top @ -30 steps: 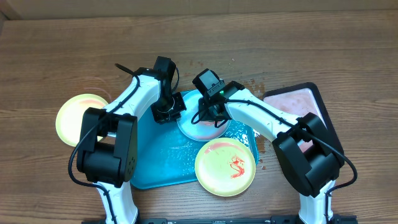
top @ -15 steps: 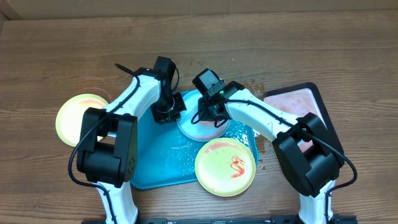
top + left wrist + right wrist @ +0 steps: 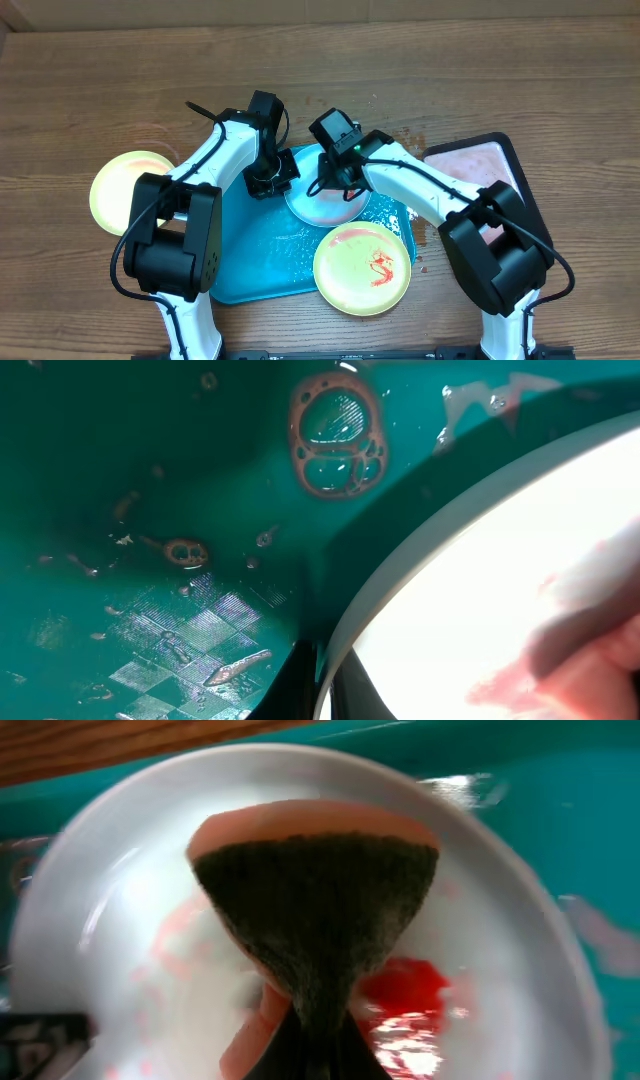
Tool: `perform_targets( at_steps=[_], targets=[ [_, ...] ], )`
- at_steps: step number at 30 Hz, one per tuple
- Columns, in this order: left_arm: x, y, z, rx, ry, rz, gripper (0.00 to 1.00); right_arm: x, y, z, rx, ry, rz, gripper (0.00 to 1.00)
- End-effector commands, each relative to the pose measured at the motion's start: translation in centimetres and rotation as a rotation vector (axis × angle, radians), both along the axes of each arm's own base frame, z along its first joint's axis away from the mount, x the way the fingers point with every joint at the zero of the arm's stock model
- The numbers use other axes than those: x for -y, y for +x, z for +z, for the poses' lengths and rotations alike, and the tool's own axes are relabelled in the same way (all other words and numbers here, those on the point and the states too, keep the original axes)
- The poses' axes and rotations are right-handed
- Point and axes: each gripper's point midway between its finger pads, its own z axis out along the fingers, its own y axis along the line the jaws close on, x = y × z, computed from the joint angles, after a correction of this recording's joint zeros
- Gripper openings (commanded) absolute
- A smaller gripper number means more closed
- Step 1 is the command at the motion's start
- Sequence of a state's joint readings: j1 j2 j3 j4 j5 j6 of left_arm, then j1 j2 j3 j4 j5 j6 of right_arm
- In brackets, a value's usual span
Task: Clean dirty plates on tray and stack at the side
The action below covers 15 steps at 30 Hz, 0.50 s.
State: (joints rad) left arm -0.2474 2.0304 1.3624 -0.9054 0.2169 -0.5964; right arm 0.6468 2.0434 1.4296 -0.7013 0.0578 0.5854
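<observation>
A light blue plate [image 3: 312, 208] lies at the far end of the turquoise tray [image 3: 255, 255]. My left gripper [image 3: 271, 184] is shut on its left rim; in the left wrist view the jaws [image 3: 320, 685] pinch the pale rim [image 3: 420, 550] over the wet tray floor [image 3: 150, 470]. My right gripper [image 3: 337, 187] is shut on a pink sponge [image 3: 315, 900] with a dark scouring face, pressed onto the plate [image 3: 510, 920] beside a red sauce smear [image 3: 405, 982]. A yellow-green plate [image 3: 362, 268] with red sauce sits on the tray's near right corner. Another yellow-green plate [image 3: 128, 190] lies on the bare table at the left.
A black-rimmed tray [image 3: 492, 165] with a pinkish inside stands to the right of the turquoise tray. Small red sauce spots [image 3: 408, 135] mark the wood between the two trays. Drops and brownish residue [image 3: 335, 430] lie on the tray floor.
The right gripper with the sponge has barely moved on the blue plate. The left arm and all the plates have stayed put.
</observation>
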Motion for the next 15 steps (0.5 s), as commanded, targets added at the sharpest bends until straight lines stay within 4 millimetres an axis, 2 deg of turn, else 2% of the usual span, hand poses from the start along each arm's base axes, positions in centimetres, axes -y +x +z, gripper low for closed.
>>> perform_targets(
  at_steps=[1, 5, 7, 9, 15],
  targets=[
    [-2.6, -1.5, -3.5, -0.075, 0.147, 0.024, 0.04, 3.5, 1.0, -0.4, 0.004, -0.081, -0.104, 0.04],
    [-2.6, -1.5, -3.5, -0.075, 0.147, 0.024, 0.04, 6.9, -0.1, -1.0, -0.094, -0.146, -0.153, 0.04],
    [-2.6, -1.5, -3.5, -0.076, 0.147, 0.023, 0.05, 7.7, -1.0, -1.2, -0.153, -0.141, -0.148, 0.04],
    [-2.6, -1.5, -3.5, -0.077, 0.148, 0.023, 0.04, 6.9, -1.7, -1.2, -0.2, -0.088, -0.088, 0.04],
    [-2.5, -1.5, -3.5, -0.077, 0.144, 0.031, 0.04, 2.3, -3.8, -0.6, -0.297, 0.125, 0.049, 0.04]
  ],
)
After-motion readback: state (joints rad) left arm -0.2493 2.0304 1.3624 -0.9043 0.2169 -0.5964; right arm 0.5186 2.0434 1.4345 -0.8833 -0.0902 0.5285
